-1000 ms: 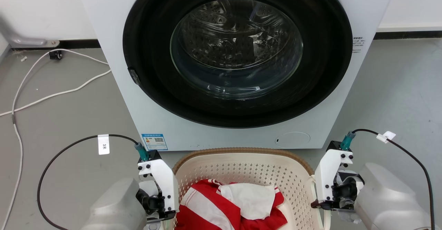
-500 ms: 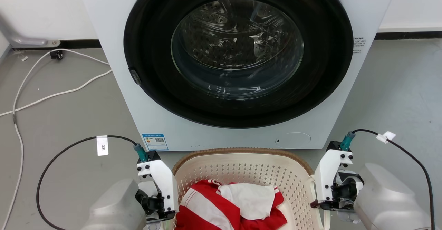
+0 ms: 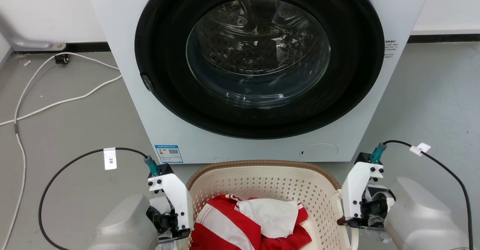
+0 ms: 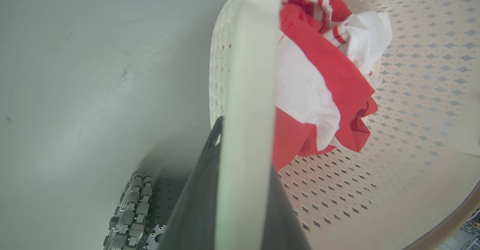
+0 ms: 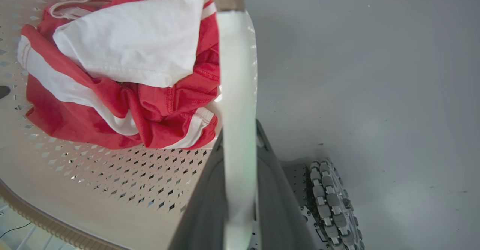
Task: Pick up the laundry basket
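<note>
Washing machine (image 3: 258,73) takes up the upper and middle of the head view, its round dark door shut and its drum showing through the glass. Grey floor (image 3: 431,103) runs to both sides, with a white cable (image 3: 56,101) trailing across the left of the frame. Laundry basket (image 3: 262,182) sits at bottom centre of the head view, just in front of the machine and between the two arms, its brown rim toward the machine. Red and white clothes (image 3: 247,223) lie bunched inside it, against the perforated bottom. Left gripper (image 4: 245,148): its two dark fingers stand either side of the pale left handle (image 4: 251,73), which runs up the middle of the left wrist view; they appear pinched onto it. Right gripper (image 5: 240,145): same arrangement on the right handle (image 5: 236,73), with a finger close on each face of the strip. A roller wheel (image 5: 330,201) shows at the lower right of the right wrist view, on the floor beside the basket. Judgement: both grasps are made, and the step in hand is the lift itself. Whether the basket's base has left the floor, cannot tell. Next move calls for both arms to rise together at an even rate, so the basket stays level, the clothes do not slide, and neither thin handle twists out of its pinch.
</note>
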{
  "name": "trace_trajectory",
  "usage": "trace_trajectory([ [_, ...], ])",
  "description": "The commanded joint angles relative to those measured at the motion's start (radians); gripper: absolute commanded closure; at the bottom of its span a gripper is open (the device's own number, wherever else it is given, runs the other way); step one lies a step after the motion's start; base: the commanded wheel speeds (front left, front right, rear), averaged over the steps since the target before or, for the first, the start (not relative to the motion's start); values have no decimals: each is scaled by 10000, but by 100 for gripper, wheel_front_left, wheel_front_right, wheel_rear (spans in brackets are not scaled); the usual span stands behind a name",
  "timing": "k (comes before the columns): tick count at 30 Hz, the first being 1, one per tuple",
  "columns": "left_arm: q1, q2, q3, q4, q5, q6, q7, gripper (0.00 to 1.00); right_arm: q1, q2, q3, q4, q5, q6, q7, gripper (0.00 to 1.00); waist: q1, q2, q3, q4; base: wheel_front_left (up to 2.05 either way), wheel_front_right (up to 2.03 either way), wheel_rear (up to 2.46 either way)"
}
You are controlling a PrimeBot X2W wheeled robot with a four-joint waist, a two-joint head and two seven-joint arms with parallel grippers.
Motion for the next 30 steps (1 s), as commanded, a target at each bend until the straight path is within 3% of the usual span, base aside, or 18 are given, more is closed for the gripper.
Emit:
trace_trajectory([
  [1, 59, -67, 10, -34, -91, -47, -15, 100, 159, 56, -63, -12, -4, 29, -48, 100, 0, 0, -8, 5, 0, 0, 0],
  [30, 86, -68, -122, 56, -234, -47, -117, 100, 256, 50, -400, -12, -335, 29, -40, 100, 0, 0, 4, 14, 0, 0, 0],
])
